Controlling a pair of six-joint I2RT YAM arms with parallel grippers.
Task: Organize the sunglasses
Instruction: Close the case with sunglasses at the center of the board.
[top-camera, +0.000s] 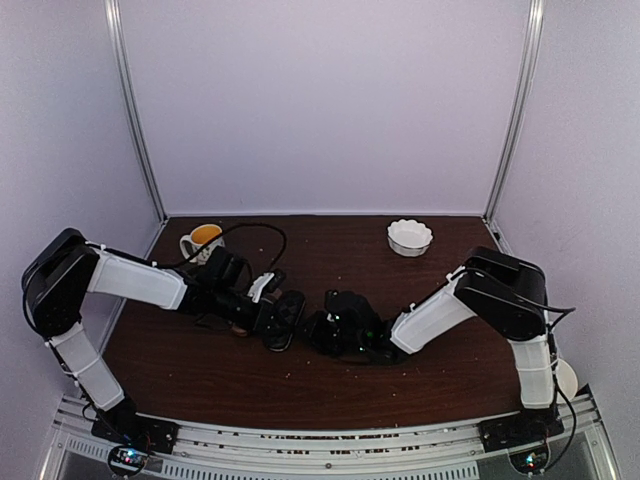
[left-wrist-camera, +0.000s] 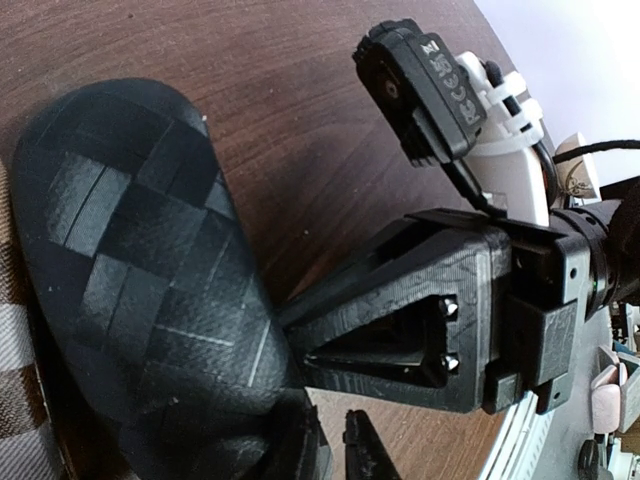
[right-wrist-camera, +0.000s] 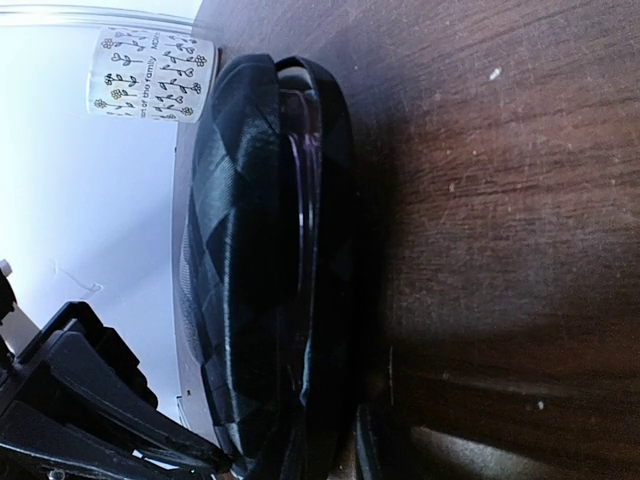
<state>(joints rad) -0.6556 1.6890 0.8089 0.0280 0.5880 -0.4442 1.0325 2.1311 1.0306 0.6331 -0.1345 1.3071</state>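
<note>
The black checkered case (left-wrist-camera: 130, 270) lies mid-table between both arms (top-camera: 281, 335). The right wrist view shows it edge-on (right-wrist-camera: 240, 250), its two halves almost together. A thin pinkish rim of the sunglasses (right-wrist-camera: 303, 170) shows in the seam; the rest of them is hidden inside. My right gripper (right-wrist-camera: 335, 450) is shut on the case's near end (top-camera: 318, 325), and one of its fingers (left-wrist-camera: 400, 330) touches the case's side. My left gripper (left-wrist-camera: 335, 445) sits at the same end, jaws almost together, a sliver of wood and nothing else between them.
A tan striped case (left-wrist-camera: 15, 400) lies right against the black one, on its left-arm side. A patterned mug (top-camera: 203, 240) stands at the back left (right-wrist-camera: 150, 75), and a white fluted bowl (top-camera: 410, 237) at the back right. Cables trail behind the left arm.
</note>
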